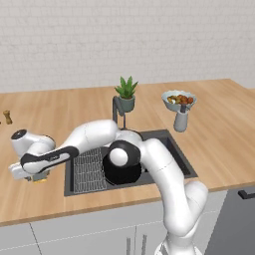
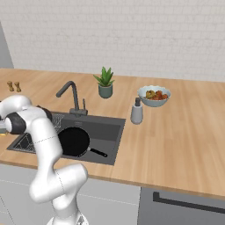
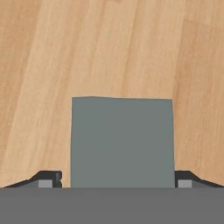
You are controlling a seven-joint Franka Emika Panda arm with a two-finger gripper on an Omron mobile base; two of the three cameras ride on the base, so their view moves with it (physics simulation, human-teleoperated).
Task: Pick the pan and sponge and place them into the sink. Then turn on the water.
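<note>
Sponge [image 3: 122,142] sits square between the gripper's [image 3: 118,180] wide-open jaws — pan [image 2: 74,141] already in the sink [image 2: 107,132]. Looks light and squashy — pinch its two flat sides, gently.

No legible text or labels

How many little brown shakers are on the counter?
2 small brown wooden shakers stand side by side at the far left of the light wooden counter. The left base view shows one; the other may be off-frame.
</note>
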